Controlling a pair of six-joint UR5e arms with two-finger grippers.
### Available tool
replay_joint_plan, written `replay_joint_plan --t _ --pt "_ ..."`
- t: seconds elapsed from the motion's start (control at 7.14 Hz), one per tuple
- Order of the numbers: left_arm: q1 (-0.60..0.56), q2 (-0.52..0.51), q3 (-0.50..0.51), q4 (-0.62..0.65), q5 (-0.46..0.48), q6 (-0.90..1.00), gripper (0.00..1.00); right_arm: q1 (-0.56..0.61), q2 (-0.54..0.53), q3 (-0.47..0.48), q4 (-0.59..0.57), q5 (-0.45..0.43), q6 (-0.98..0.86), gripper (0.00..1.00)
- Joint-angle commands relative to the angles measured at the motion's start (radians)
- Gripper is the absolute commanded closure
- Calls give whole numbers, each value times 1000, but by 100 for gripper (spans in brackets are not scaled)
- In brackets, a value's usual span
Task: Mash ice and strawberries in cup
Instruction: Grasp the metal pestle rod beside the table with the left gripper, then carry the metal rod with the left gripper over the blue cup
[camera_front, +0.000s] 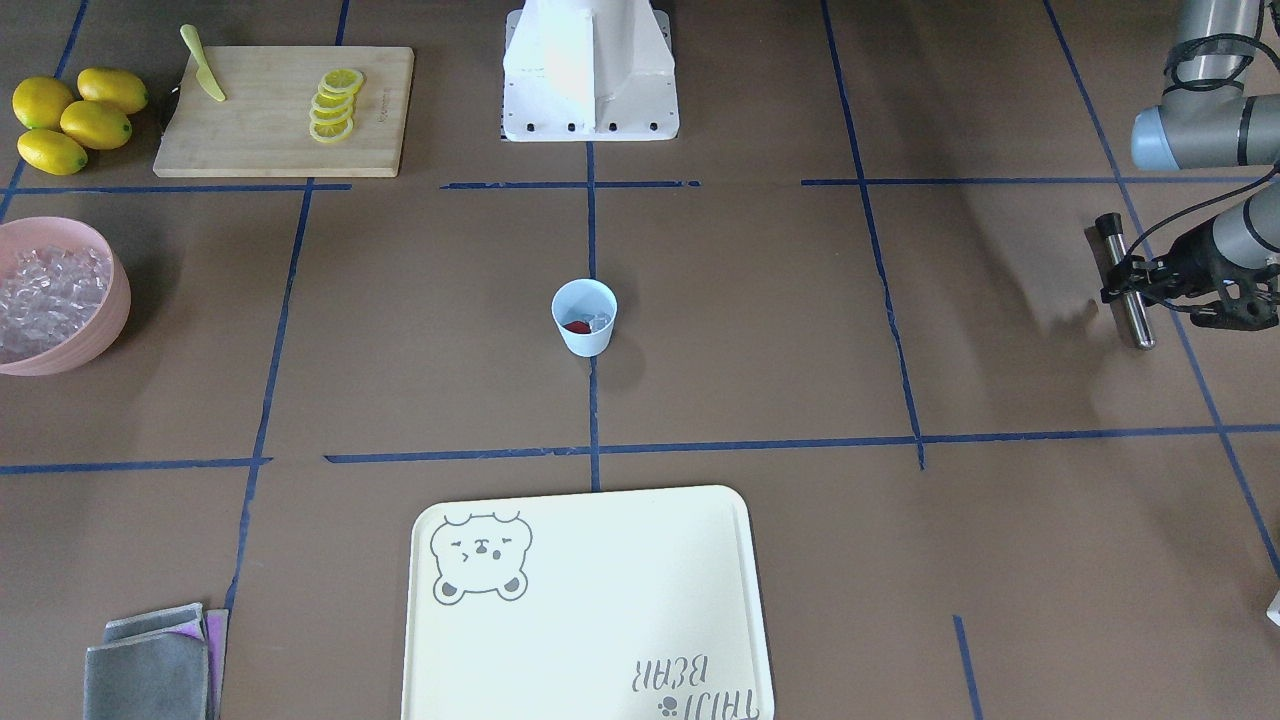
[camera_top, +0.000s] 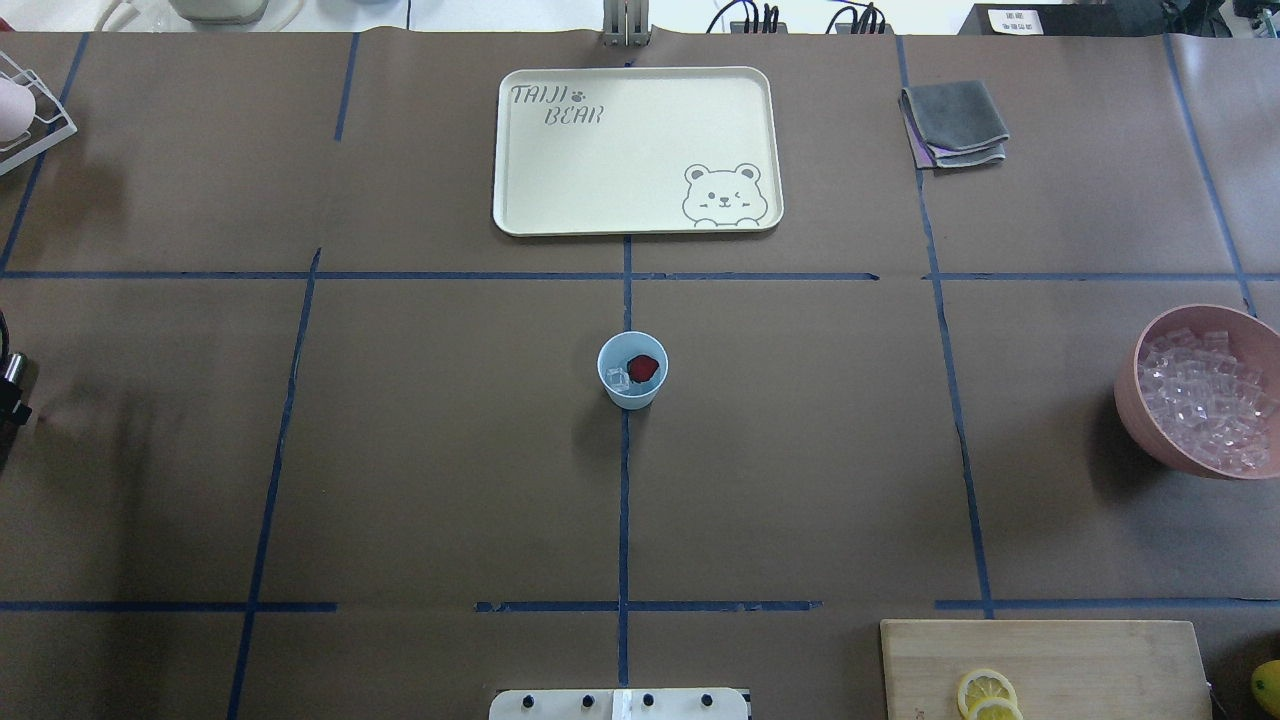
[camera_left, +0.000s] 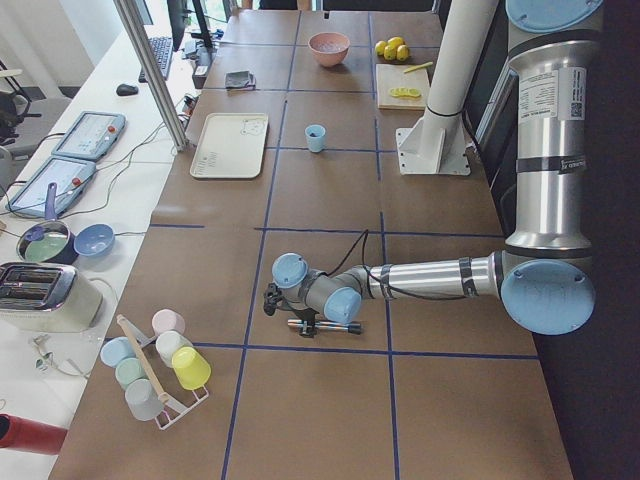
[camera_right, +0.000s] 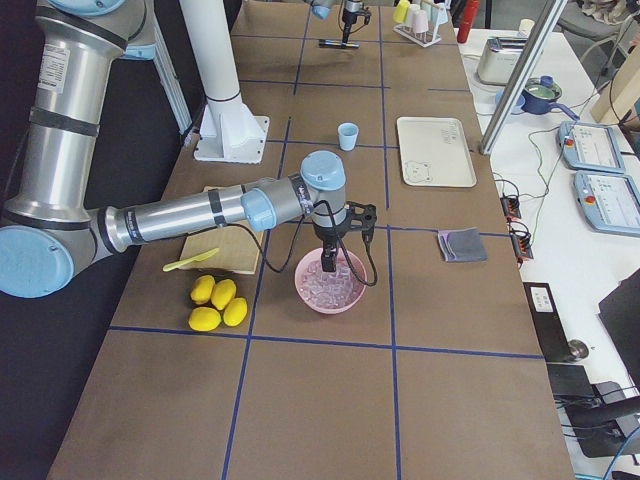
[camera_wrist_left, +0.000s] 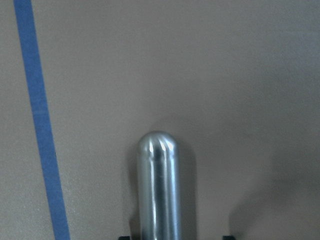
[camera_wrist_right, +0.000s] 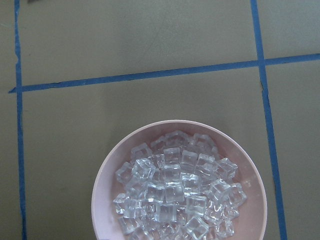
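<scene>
The pale blue cup (camera_front: 584, 338) (camera_top: 632, 392) stands upright at the table's middle, with nothing near it. Inside it lie a dark red strawberry piece (camera_top: 643, 368) (camera_front: 576, 326) and a clear ice cube (camera_top: 617, 379) (camera_front: 601, 322). Far off at the table's left end, my left gripper (camera_front: 1128, 284) is closing on a steel rod with a rounded tip (camera_wrist_left: 159, 185) (camera_front: 1138, 325), low over the paper. My right gripper (camera_right: 329, 262) hangs over the pink bowl (camera_right: 306, 291). It is open.
The pink bowl (camera_wrist_right: 107, 170) (camera_top: 1140, 400) holds several ice cubes. A cream bear tray (camera_top: 520, 150) lies beyond the cup. A cutting board (camera_front: 270, 150) carries lemon slices and a yellow knife, with lemons (camera_front: 70, 120) nearby, and folded cloths (camera_top: 955, 120) lie near the tray. A cup rack (camera_left: 160, 360) stands at the left end.
</scene>
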Motion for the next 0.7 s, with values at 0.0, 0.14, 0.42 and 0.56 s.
replay_joint_plan --t 0.0,0.14,0.42,0.56 --pt "1 5 5 4 -1 0 100 0 -1 0 -1 0 1 0" --pt "1 3 5 11 -21 -3 100 0 -3 0 1 0 1 0" --pt "0 -3 -55 48 -82 -5 100 0 -1 0 1 0 3 0" --pt "0 -9 -138 47 -85 -43 100 0 0 1 1 2 3 0"
